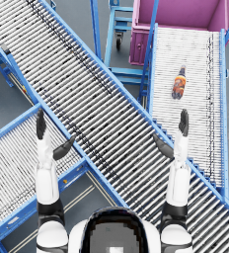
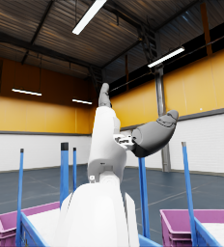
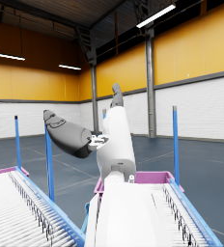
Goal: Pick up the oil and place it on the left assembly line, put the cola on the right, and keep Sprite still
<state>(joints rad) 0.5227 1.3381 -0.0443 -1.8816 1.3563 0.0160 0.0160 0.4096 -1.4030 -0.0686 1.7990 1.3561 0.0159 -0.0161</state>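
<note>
A small bottle (image 1: 178, 83) with a dark cap and an orange-and-dark label lies on the right roller conveyor (image 1: 205, 99), far ahead of my right hand. My left hand (image 1: 48, 136) is raised over the seam between the left conveyor (image 1: 8, 163) and the central conveyor (image 1: 87, 99), fingers straight, thumb spread, holding nothing. My right hand (image 1: 175, 133) hovers over the edge of the central conveyor in the same pose, empty. In the wrist views the left hand (image 2: 133, 125) and right hand (image 3: 90, 130) point up at the hall with nothing in them. No other bottle is in view.
A pink bin (image 1: 185, 20) stands at the far end of the right conveyor. Blue frame rails (image 1: 151, 54) run along every conveyor. Pink bins (image 2: 201, 226) also show in the left wrist view. Grey floor (image 1: 72, 15) lies between the lines.
</note>
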